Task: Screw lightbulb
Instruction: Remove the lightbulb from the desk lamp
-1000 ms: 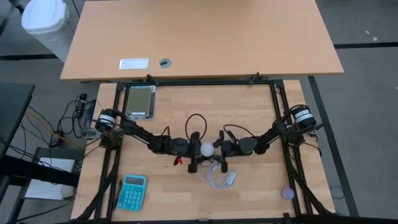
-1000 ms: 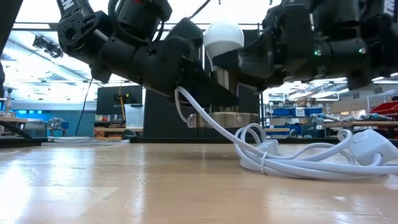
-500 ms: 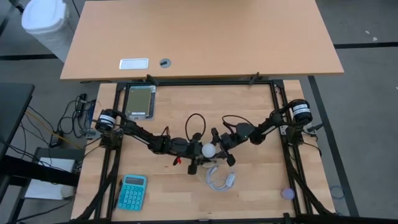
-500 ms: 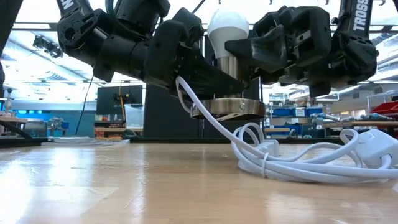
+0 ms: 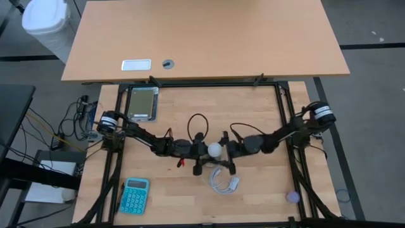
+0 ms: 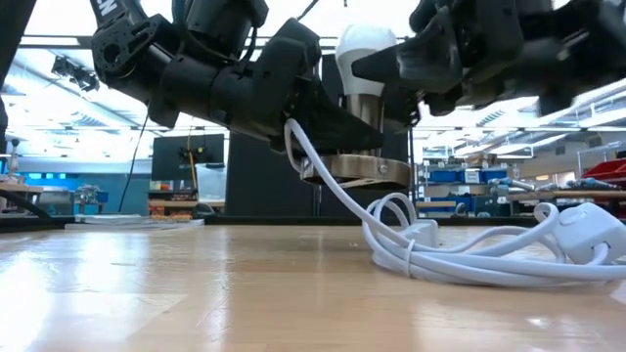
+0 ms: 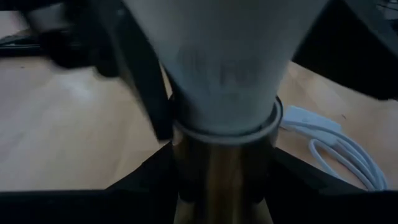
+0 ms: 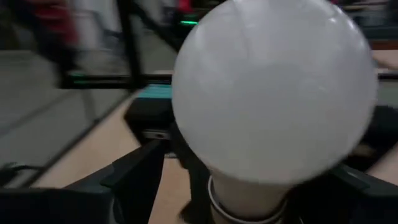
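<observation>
Lightbulb upright in the socket — claws flanking it.

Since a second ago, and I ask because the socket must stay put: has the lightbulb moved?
Yes, slightly. In the high view the lightbulb sits a little farther right, toward the table frame's right rail.

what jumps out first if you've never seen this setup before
The round frosted white lightbulb at the middle of the wooden table, standing in a brass socket with a grey base disc that the left claw holds up off the surface. The right claw sits right beside the globe, its fingers spread around it. Below them a coiled white cord lies on the table, and a teal calculator sits at the near left corner.
</observation>
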